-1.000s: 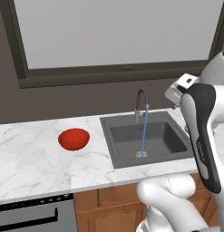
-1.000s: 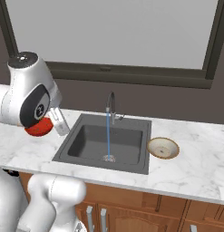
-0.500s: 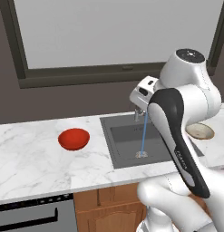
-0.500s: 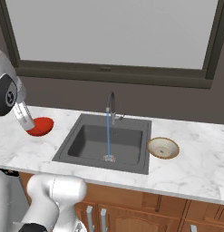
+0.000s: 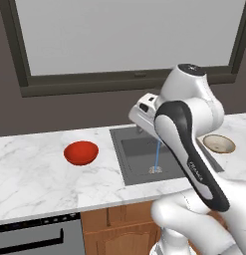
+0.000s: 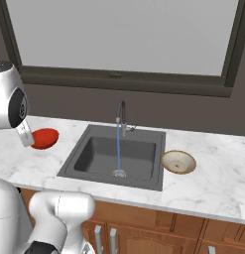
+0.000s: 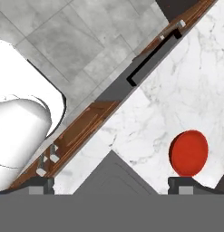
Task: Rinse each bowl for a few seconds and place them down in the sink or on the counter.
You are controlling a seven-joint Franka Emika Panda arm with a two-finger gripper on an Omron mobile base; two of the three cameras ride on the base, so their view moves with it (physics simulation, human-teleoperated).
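Red bowl: a small round glossy plain red bowl [image 5: 81, 152] sits upright on the counter left of the sink, well apart from it; from above in the hand view it reads as a flat red disc [image 7: 188, 152].
Cream bowl: a shallow round beige bowl with a brownish rim [image 6: 178, 161] rests on the counter just beside the sink's right edge.
Sink: a dark grey rectangular recessed basin [image 6: 96, 153] with a round metal drain; a thin blue stream of water [image 6: 118, 147] falls from the dark arched faucet [image 6: 121, 115] onto the drain.
Counter: a long white marble worktop with grey veining [image 5: 30, 175] above wooden cabinets [image 6: 158, 234].
Gripper: the two-finger gripper [image 7: 112, 185] is spread wide and holds nothing, high above the counter, with the red bowl near one fingertip.
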